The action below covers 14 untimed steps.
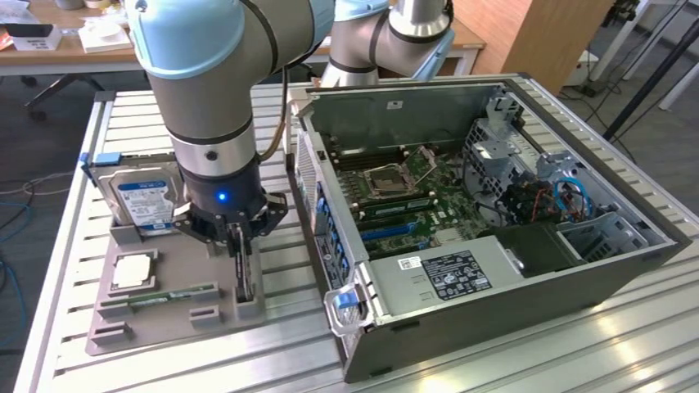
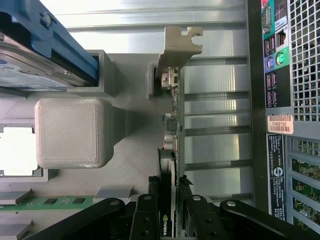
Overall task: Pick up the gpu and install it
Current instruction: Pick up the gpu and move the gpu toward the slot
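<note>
Because it is a bare circuit card, I rate the gpu (image 2: 172, 125) as light, stiff and fragile: hard, rather slick faces, exposed parts that would not forgive a crushing grip.

Item: gpu (image 1: 248, 278), thin dark card with a silvery end bracket (image 2: 178, 46).

Location: standing on its long edge in the slotted blocks of the grey tray (image 1: 164, 327) on the counter (image 1: 546, 364), between the hard drive (image 1: 142, 201) and the open computer case (image 1: 492, 205), apart from both.

Orientation: long axis level, running alongside the case's port panel. The bracket end lies toward the hard drive's end of the tray, the plain end toward the memory stick (image 1: 169, 295). One flat face looks at the case, the other across the tray.

Best hold, in my judgement: across the upper edge, pinching the two flat faces well away from the bracket, pressure modest, lift straight up so the card does not bind in its slots.

Hand (image 1: 242, 241): set astride the card's upper edge at the plain end, seen from the wrist (image 2: 169, 197) with the card running out from under it. It is clamped on the card, not merely straddling it.
</note>
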Tool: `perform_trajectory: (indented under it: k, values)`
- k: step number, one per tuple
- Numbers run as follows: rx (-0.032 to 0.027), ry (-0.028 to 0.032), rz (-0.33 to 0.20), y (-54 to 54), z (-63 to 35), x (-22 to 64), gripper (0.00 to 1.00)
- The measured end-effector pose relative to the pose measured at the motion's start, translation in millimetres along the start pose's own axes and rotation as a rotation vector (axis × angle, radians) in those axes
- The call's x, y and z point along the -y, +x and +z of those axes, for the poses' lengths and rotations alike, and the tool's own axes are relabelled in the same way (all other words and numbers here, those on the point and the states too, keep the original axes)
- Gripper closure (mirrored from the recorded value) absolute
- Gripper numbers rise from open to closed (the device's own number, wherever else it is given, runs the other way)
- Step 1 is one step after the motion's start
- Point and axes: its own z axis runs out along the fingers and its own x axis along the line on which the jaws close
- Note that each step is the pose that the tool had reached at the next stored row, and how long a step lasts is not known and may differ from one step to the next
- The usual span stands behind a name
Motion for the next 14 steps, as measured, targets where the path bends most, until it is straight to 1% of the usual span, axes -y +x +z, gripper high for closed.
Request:
perform_trajectory:
  k: [5, 14]
  values:
    - [0.0000, 0.0000, 0.000, 0.0, 0.0, 0.0, 0.74]
    - [-0.0009, -0.0005, -0.020, 0.0, 0.0, 0.0, 0.74]
